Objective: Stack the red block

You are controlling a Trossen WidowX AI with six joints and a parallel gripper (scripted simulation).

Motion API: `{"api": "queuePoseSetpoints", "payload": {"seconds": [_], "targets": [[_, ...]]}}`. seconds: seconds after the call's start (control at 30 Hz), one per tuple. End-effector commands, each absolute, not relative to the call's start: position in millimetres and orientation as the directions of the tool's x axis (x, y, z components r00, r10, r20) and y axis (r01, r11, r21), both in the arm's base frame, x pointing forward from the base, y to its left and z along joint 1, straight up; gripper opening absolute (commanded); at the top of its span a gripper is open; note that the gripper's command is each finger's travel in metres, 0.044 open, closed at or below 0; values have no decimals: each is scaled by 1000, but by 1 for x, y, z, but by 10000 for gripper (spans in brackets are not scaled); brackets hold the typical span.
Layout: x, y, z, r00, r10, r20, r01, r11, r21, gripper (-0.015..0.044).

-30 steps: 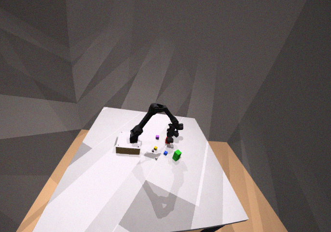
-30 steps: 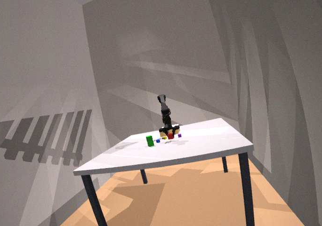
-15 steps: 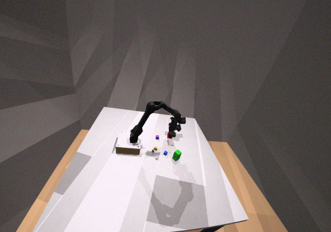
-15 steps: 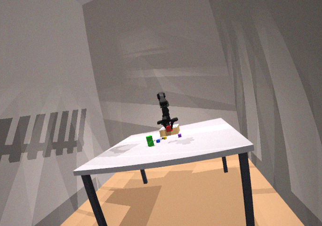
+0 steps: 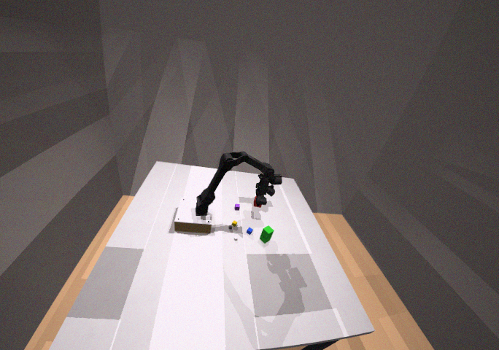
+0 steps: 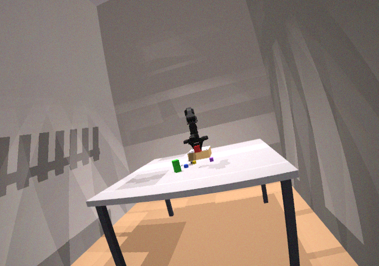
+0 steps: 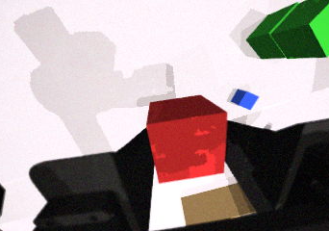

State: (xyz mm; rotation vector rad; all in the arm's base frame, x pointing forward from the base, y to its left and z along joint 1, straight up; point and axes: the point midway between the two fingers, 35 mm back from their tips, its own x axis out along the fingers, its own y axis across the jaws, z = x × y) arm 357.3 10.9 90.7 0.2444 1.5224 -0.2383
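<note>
From the top view I have the gripper (image 5: 260, 200) out on the far right side of the white worktop (image 5: 184, 284), with the red block (image 5: 257, 201) just showing beneath it. Its shadow lies separately on the worktop below, so I judge the block is lifted off the surface. The green tower (image 5: 266, 233) stands upright nearer the camera, well apart from the gripper, with a small blue cube (image 5: 249, 230), a yellow cube (image 5: 234, 223) and a purple cube (image 5: 237, 206) scattered between it and the arm's tan base box (image 5: 192, 226).

The exterior view puts the red block (image 6: 197, 148) in the gripper (image 6: 197, 148), above the worktop (image 6: 246, 166) and in front of the base box (image 6: 199, 154). The green tower (image 6: 176, 165) is off to the left, untouched.

In the wrist view the jaws are clamped on the red block (image 7: 188, 140), one dark finger (image 7: 83, 188) on either side. The green tower (image 7: 297, 31) lies ahead at upper right, the blue cube (image 7: 244, 98) between us.

So the pick is done. Left to do: carry the block across, centre it over the tower, lower it gently and release.
</note>
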Motion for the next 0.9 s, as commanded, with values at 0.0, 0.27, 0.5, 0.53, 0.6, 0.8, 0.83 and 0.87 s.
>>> {"api": "queuePoseSetpoints", "payload": {"seconds": [0.0, 0.27, 0.5, 0.53, 0.6, 0.8, 0.83, 0.87], "targets": [[364, -11, 91, 30, -1, -1000, 309, 951, 9, 0], [375, -64, 92, 31, -5, -1000, 309, 951, 5, 0], [377, -113, 93, 32, -11, -999, 313, 950, -1, 0], [377, -120, 93, 33, -14, -999, 315, 949, -2, 0], [376, -133, 93, 34, -17, -999, 319, 948, -5, 0], [372, -169, 93, 32, -18, -999, 315, 949, -7, 0], [371, -173, 93, 32, -17, -999, 313, 950, -6, 0], [371, -176, 93, 31, -16, -999, 311, 950, -5, 0]]}}
